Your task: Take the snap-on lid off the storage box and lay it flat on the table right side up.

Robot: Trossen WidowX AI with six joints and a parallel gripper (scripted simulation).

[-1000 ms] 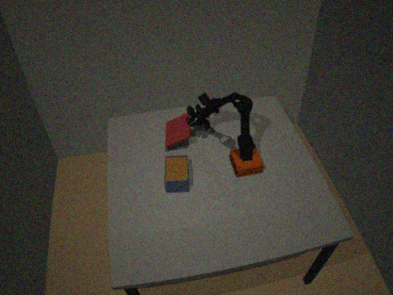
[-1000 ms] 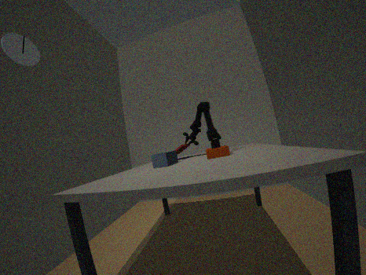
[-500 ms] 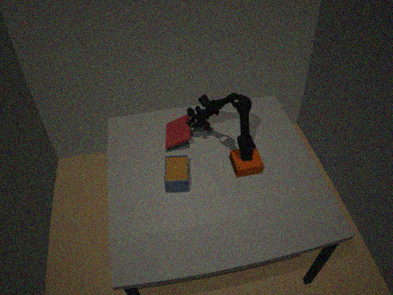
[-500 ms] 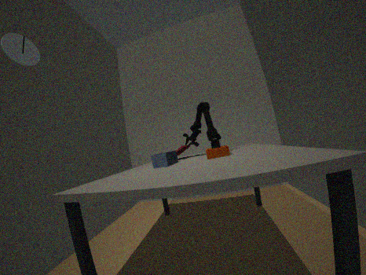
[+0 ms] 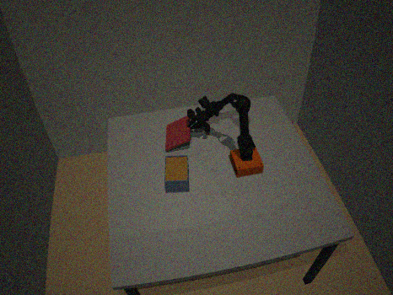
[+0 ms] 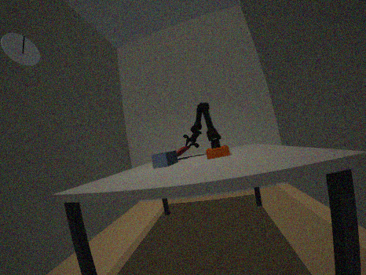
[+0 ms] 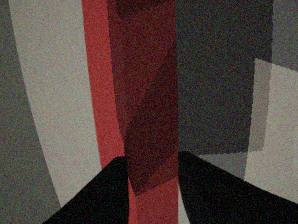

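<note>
The storage box (image 5: 176, 186) (image 6: 160, 159) is blue with an orange-yellow top face showing and stands upright on the table, without its lid. The red lid (image 5: 178, 135) (image 6: 182, 151) (image 7: 156, 206) is behind the box in the top view, apart from it. My gripper (image 5: 191, 122) (image 6: 190, 144) (image 7: 150, 164) is shut on the lid's edge nearest the arm. The lid is tilted: the gripped edge is higher and the far edge slopes down toward the table. Whether that low edge touches the table cannot be told. The lid's underside is mostly hidden in the top and exterior views.
The orange arm base (image 5: 247, 165) (image 6: 218, 152) stands on the table (image 5: 219, 219) (image 6: 236, 169) to the right of the box and lid. The table's back edge lies behind the lid, with a wall beyond. Shadows of the arm fall between lid and base.
</note>
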